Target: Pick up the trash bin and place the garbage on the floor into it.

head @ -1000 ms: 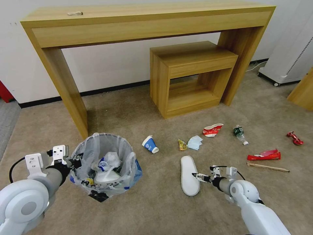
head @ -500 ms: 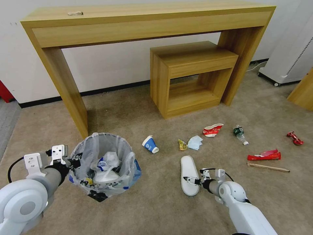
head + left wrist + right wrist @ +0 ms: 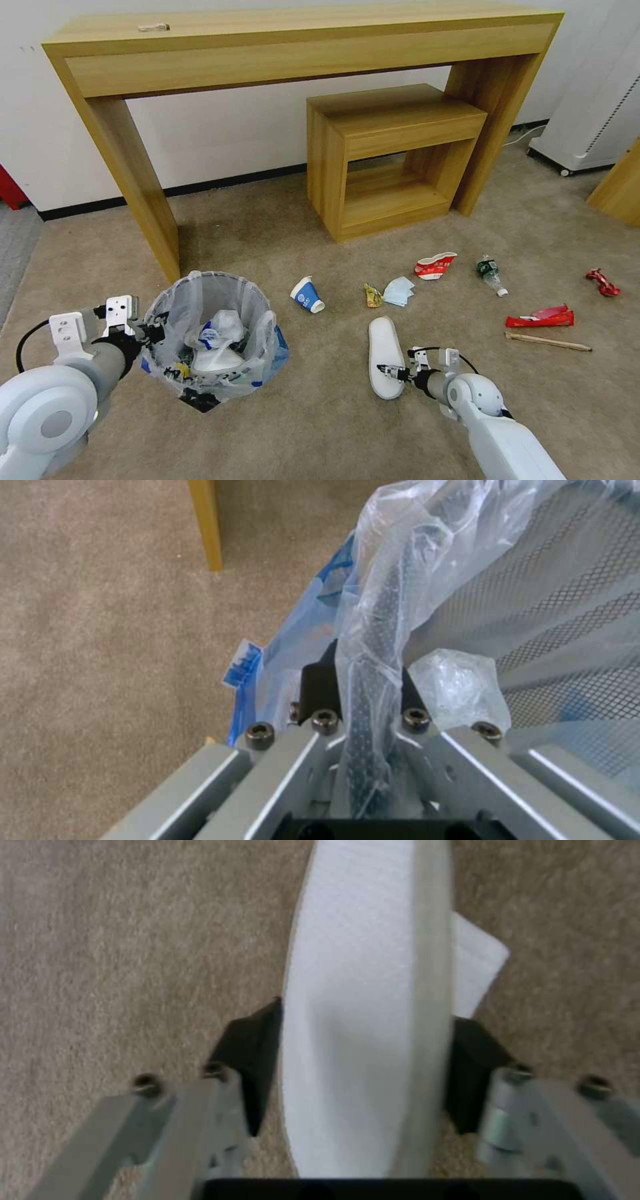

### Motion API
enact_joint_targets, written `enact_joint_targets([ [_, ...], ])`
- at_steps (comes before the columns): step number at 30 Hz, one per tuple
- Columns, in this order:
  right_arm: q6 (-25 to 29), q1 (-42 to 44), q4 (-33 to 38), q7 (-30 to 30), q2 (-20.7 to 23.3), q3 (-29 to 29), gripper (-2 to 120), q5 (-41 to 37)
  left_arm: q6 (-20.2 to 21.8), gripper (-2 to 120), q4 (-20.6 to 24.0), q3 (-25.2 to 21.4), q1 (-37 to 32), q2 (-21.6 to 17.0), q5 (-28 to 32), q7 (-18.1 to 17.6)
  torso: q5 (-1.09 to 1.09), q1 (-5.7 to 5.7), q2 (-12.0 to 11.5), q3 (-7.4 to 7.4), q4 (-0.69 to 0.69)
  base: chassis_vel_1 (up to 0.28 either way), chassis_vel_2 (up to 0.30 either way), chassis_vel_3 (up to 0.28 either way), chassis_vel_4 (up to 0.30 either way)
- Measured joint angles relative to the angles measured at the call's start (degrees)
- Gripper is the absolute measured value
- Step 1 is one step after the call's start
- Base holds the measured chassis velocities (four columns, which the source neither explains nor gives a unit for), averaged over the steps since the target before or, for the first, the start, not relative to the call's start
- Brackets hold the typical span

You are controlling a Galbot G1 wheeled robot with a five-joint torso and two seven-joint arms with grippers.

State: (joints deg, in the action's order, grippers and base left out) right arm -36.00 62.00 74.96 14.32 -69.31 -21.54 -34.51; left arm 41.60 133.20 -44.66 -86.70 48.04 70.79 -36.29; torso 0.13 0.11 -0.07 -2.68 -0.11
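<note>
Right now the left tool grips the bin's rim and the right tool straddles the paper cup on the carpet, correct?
Not the cup. The right tool straddles the white slipper, as the right wrist view shows; the cup lies apart, nearer the bin. The left tool does grip the bin's rim.

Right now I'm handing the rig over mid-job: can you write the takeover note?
Left gripper: shut on the trash bin, pinching its rim and bag liner; bin is at the robot's front left.
Right gripper: fingers either side of the white slipper on the carpet; whether it is clamped yet, cannot tell.
Done: bin in hand, some litter already inside.
Left on the floor: slipper, paper cup, yellow wrapper, blue mask, crushed bowl, bottle, two red wrappers, wooden stick.
</note>
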Motion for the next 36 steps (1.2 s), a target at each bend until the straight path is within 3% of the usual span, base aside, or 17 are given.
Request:
enact_joint_targets([
  [11, 1.4, 0.6, 0.9, -0.1, 0.2, -0.5, 3, 1.1, 0.0, 1, -0.1, 0.0, 0.0, -0.3, 0.0, 0.2, 0.0, 0.0, 0.0, 0.0, 0.0, 0.0, 0.0, 0.0, 0.0],
  [19, 3.8, 1.1, 1.8, -0.5, 0.5, -0.5, 2, 1.7, 0.0, 1, 0.1, 0.0, 0.0, -0.8, 0.1, 0.2, 0.0, 0.0, 0.0, 0.0, 0.0, 0.0, 0.0, 0.0, 0.0],
  [26, 13.6, 2.1, 4.7, -1.3, 2.2, -0.4, 2, 1.4, 0.0, 1, 0.3, 0.3, -0.2, -1.4, 0.3, 0.2, 0.01, 0.0, 0.0, 0.0, 0.0, 0.0, 0.0, 0.0, 0.0],
  [29, 27.5, 2.2, 8.1, 5.2, 5.1, -0.6, 2, -1.2, 0.3, 1, 0.9, 1.0, -0.6, -2.1, 2.1, -0.9, 0.01, 0.0, 0.0, 0.0, 0.0, 0.0, 0.0, 0.0, 0.0],
  [30, 27.5, 2.2, 8.1, 5.2, 5.1, -0.6, 2, -1.2, 0.3, 1, 0.9, 1.0, -0.6, -2.1, 2.1, -0.9, 0.01, 0.0, 0.0, 0.0, 0.0, 0.0, 0.0, 0.0, 0.0],
  [33, 37.2, 1.5, 11.0, 15.0, 7.8, -0.7, 2, -6.0, 0.4, 1, 2.1, 1.9, -1.2, -2.7, 5.4, -2.8, 0.0, 0.0, 0.0, 0.0, 0.01, 0.0, 0.0, 0.0, 0.0],
  [34, 37.2, 1.5, 11.0, 15.0, 7.8, -0.7, 2, -6.0, 0.4, 1, 2.1, 1.9, -1.2, -2.7, 5.4, -2.8, 0.0, 0.0, 0.0, 0.0, 0.01, 0.0, 0.0, 0.0, 0.0],
  [36, 41.0, 1.2, 13.5, 20.7, 9.4, -0.4, 2, -10.1, 0.4, 1, 2.9, 2.4, -1.5, -3.3, 7.3, -3.9, 0.01, 0.0, 0.0, 0.0, 0.0, 0.0, 0.0, 0.0, 0.0],
])
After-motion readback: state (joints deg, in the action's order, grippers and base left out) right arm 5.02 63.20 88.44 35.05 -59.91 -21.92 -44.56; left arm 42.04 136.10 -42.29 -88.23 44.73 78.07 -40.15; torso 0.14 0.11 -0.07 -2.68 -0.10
